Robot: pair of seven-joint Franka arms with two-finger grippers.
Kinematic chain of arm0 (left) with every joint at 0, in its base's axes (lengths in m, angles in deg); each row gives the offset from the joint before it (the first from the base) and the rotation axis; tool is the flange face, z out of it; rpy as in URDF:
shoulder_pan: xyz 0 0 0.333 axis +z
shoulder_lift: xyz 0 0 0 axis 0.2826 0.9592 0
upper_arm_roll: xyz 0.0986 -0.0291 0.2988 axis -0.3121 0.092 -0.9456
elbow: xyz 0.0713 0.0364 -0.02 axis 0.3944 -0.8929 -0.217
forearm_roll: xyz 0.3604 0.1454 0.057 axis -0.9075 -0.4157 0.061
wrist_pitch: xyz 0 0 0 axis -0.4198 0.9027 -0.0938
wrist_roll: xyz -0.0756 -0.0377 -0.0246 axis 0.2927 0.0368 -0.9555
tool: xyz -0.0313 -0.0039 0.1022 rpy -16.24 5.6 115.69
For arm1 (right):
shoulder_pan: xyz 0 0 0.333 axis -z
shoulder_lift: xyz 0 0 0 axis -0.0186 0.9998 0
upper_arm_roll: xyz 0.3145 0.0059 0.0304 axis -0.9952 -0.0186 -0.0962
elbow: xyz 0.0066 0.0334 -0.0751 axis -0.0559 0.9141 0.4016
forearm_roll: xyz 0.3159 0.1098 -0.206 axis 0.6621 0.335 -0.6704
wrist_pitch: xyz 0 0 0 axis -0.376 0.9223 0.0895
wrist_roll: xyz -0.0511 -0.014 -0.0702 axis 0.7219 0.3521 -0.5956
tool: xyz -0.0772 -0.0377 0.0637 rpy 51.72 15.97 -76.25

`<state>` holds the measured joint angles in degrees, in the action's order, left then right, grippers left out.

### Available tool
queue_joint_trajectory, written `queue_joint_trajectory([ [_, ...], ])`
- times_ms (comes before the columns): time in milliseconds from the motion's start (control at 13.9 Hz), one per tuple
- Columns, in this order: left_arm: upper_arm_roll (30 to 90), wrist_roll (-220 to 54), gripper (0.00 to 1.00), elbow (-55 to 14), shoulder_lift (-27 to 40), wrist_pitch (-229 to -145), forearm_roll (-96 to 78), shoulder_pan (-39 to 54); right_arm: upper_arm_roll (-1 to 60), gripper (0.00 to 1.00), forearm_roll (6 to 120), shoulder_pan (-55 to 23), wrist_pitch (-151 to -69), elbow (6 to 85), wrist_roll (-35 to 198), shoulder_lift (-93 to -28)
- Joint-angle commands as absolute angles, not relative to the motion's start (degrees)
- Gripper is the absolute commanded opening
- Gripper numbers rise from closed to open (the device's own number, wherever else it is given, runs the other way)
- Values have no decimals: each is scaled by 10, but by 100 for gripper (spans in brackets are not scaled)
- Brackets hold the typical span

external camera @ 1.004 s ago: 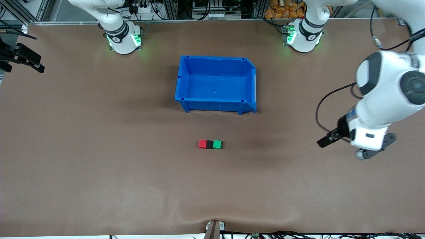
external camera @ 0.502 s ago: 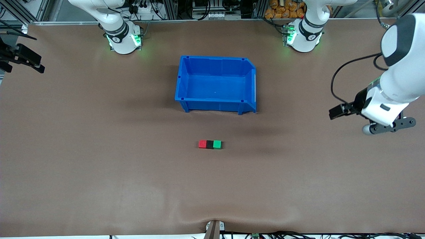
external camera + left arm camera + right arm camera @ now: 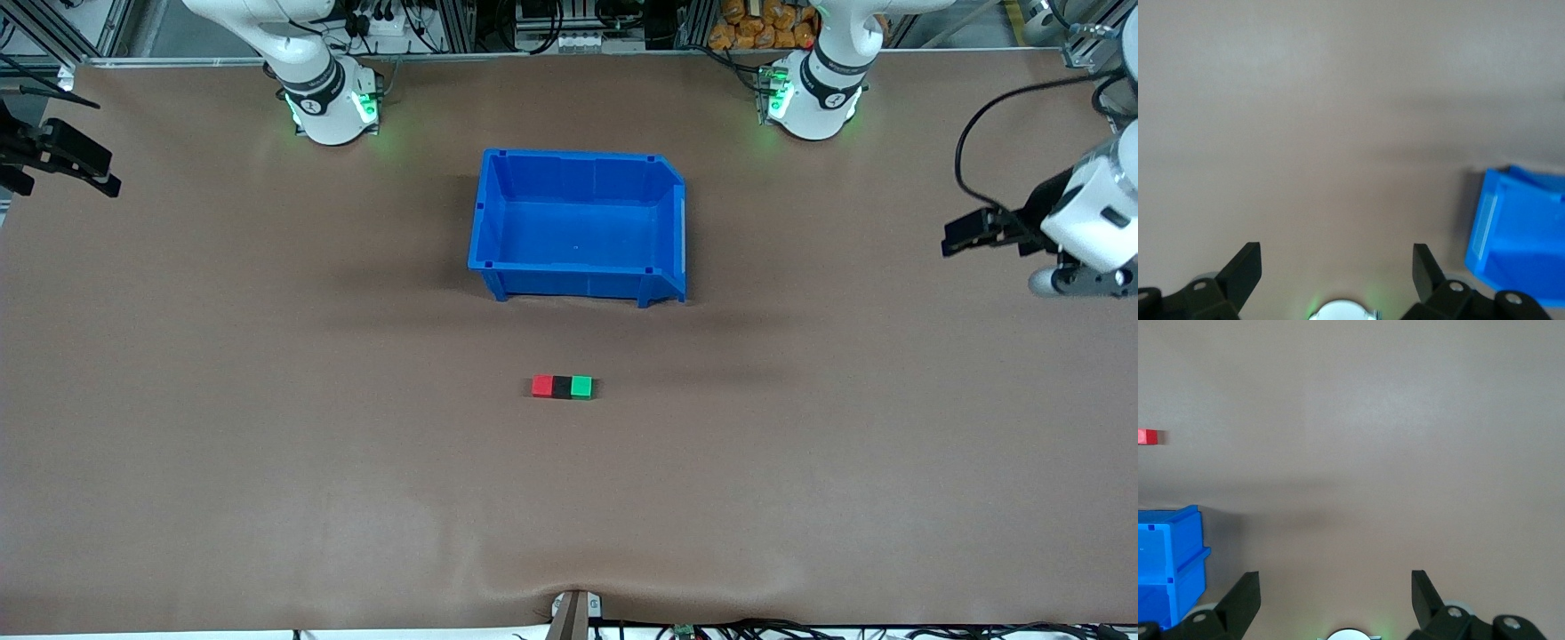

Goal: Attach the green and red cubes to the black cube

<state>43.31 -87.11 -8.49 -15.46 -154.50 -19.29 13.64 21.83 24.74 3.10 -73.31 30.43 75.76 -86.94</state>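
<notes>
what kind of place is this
Likely a robotics lab test bench: two white arm bases bolted to a brown-covered table, aluminium framing with cables along its edge, and a blue plastic bin beside small cubes.

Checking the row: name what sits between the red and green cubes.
The black cube sits between the red cube and the green cube, touching both, in the front view.

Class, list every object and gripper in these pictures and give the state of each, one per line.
Small matte black cube: on table, joined between the coloured cubes.
Red cube: touching black cube.
Green cube: touching black cube.
Blue plastic bin: upright, empty.
Left gripper: open, empty.
Right gripper: open, empty.
</notes>
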Motion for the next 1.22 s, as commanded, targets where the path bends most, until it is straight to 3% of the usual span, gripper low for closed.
queue_joint_trajectory([
  [0, 434, -920, 100, -102, -189, -1533, -192, 141, 208, 100, 243, 39, -738, 317, 765, -881],
  [1148, 439, -966, 100, -104, -202, -1556, -209, 140, 207, 100, 247, 39, -767, 312, 765, -878],
])
